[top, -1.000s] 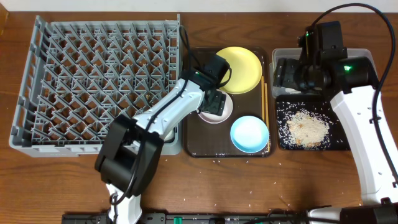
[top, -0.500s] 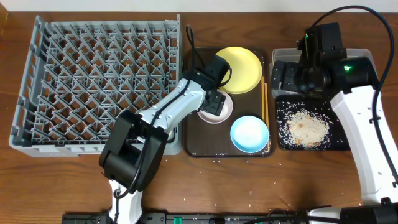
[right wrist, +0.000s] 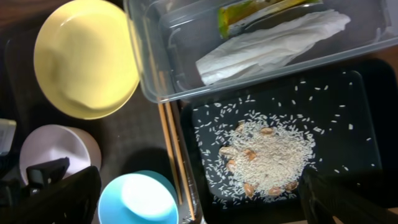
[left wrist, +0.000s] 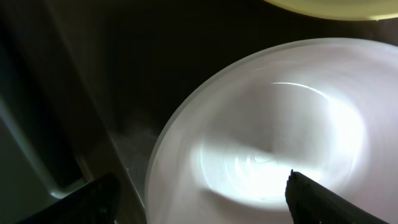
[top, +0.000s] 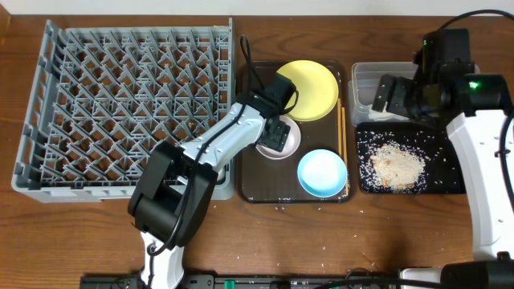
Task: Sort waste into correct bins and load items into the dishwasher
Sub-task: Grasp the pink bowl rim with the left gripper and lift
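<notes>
1. Rightward displacement of the right arm is noted against the earlier overhead frame: it is still above the clear tub (top: 365, 80). The right gripper (right wrist: 202, 199) is spread wide and empty.
2. The left gripper (left wrist: 205, 199) is held low over the white bowl (left wrist: 267, 137), fingers spread to either side, nothing pinched.
3. The bowl is located on the dark brown tray (top: 257, 181), between the yellow plate (top: 313, 84) and the light blue dish (top: 322, 172), beside the dish rack (top: 128, 104).
4. A round, glossy, plain white, empty form with a thin rim is shown.
5. The bowl is judged rigid, light, slick and breakable. The rim is best pinched with one finger inside the wall and one outside.
</notes>
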You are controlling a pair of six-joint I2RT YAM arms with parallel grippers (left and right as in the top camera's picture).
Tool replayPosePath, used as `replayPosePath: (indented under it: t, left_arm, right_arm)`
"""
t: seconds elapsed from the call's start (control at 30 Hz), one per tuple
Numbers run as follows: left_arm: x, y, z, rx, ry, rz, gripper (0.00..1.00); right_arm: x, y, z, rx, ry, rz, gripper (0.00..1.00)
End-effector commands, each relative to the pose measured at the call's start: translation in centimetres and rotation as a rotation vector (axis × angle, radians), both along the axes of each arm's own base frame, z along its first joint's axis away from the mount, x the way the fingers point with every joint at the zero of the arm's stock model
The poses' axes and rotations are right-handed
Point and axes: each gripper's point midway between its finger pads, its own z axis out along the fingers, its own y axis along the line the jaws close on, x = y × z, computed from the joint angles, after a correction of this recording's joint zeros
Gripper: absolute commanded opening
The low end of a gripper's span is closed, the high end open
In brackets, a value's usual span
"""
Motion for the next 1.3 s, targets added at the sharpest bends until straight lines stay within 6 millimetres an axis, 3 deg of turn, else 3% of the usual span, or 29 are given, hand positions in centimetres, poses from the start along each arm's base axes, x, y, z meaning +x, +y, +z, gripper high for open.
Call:
replayPosePath:
  t: [0.0, 0.17, 0.43, 0.6, 0.63, 0.73, 0.9, 1.1, 1.2, 1.27]
  left_arm:
    - [-0.2, 0.6, -0.4, 0.018, 0.006, 0.007, 0.85]
    - [-0.2, 0.7, -0.5, 0.02, 0.008, 0.007, 0.74]
    - [-0.9, 0.8, -1.1, 0.011, 0.032, 0.047, 0.48]
    - [-1.3, 1.1, -1.5, -0.001, 0.046, 0.137, 0.19]
    - [-1.3, 1.1, -1.5, -0.001, 0.045, 0.137, 0.08]
    - [-1.2, 1.0, -0.7, -0.009, 0.035, 0.137, 0.07]
    - [-0.6, 1.1, 5.0, -0.061, -0.057, 0.142, 0.07]
    - [0.1, 4.5, 13.3, -0.026, -0.293, 0.204, 0.07]
    - [0.3, 6.1, 15.4, 0.02, -0.369, 0.235, 0.07]
    - [0.1, 6.1, 15.6, 0.019, -0.367, 0.223, 0.07]
  right_arm:
    - [-0.1, -0.4, -0.4, -0.014, 0.014, 0.001, 0.99]
    - [-0.1, -0.3, -0.4, -0.014, 0.014, 0.003, 0.99]
    - [-0.1, -0.4, -0.4, -0.014, 0.014, -0.002, 0.99]
    - [-0.1, -0.2, -0.4, -0.014, 0.014, 0.004, 0.99]
    - [-0.1, -0.2, -0.4, -0.014, 0.014, 0.004, 0.99]
    - [-0.1, -0.3, -0.4, -0.014, 0.014, 0.001, 0.99]
    - [-0.1, -0.3, -0.4, -0.014, 0.014, 0.001, 0.99]
    - [-0.1, -0.3, -0.4, -0.014, 0.014, 0.001, 0.99]
    - [-0.1, -0.3, -0.4, -0.014, 0.014, 0.001, 0.99]
    - [-0.1, -0.3, -0.4, -0.014, 0.014, 0.001, 0.99]
